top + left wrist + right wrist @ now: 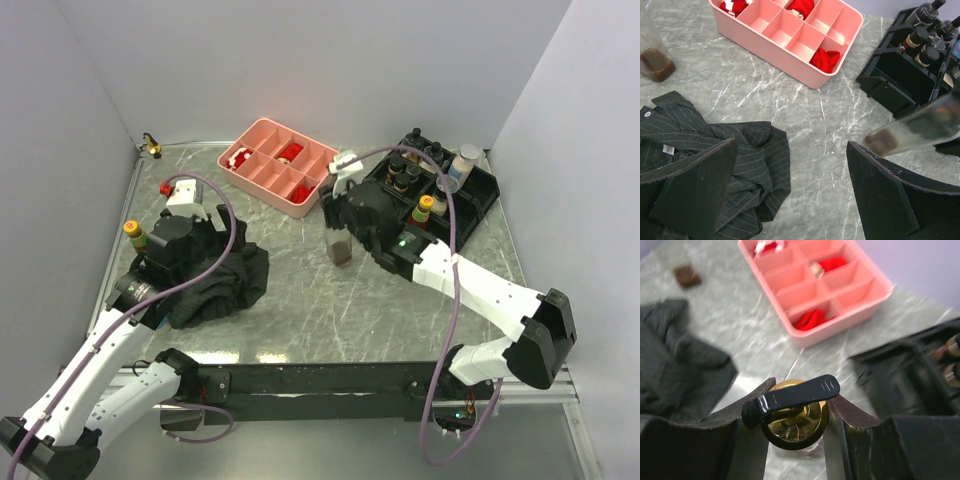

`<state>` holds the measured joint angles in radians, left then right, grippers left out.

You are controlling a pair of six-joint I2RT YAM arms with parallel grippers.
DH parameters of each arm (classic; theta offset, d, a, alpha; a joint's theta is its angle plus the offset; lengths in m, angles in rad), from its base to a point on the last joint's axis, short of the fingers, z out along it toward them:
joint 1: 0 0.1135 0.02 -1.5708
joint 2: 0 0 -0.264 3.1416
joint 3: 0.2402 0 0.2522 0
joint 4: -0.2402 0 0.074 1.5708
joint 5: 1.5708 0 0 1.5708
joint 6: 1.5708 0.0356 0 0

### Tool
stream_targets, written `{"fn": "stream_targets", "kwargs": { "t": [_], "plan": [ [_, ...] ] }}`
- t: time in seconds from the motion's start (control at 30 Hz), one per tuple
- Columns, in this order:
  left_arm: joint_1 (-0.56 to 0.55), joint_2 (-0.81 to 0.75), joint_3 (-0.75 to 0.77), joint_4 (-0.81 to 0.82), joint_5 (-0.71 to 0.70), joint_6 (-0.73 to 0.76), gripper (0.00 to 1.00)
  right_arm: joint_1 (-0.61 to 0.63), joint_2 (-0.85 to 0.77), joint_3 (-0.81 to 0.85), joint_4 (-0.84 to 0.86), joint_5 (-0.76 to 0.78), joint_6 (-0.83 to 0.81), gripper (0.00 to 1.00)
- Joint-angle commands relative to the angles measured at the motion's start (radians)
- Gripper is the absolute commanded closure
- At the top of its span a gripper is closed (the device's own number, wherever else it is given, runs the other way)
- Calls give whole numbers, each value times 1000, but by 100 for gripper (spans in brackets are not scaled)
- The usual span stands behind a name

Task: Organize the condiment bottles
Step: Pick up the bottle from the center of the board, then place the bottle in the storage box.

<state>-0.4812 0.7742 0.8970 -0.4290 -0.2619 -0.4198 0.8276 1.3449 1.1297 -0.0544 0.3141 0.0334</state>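
My right gripper (343, 212) is shut on a tall clear bottle (340, 246) with a gold spout cap and dark brown contents at its base. The bottle is being carried over mid-table, left of the black rack (478, 205). In the right wrist view my fingers (752, 400) clamp the gold cap (796, 422) under its black lever. The rack holds several black-lidded jars (404, 172), a yellow-capped bottle (424, 208) and a grey-lidded shaker (465, 158). My left gripper (790, 195) is open and empty above the black cloth (720, 150). The held bottle (920, 131) shows blurred on the right of the left wrist view.
The pink compartment tray (262, 135) with red pieces sits at the back centre. A yellow-capped bottle (134, 234) stands at the left, a small gold-topped one (152, 146) in the far-left corner. Another clear bottle with a brown base (655, 59) stands beyond the cloth.
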Motion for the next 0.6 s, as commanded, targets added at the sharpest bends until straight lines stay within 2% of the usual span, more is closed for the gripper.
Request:
{"fn": "stream_targets", "kwargs": {
  "t": [0.0, 0.27, 0.57],
  "plan": [
    [0, -21, -4, 33, -30, 15, 4, -82, -42, 130, 79, 22, -125, 100],
    [0, -33, -13, 47, -25, 16, 4, -335, -43, 176, 149, -248, -155, 100],
    [0, -33, -12, 41, -34, 21, 4, -505, 26, 197, 191, -377, -156, 100]
  ]
}}
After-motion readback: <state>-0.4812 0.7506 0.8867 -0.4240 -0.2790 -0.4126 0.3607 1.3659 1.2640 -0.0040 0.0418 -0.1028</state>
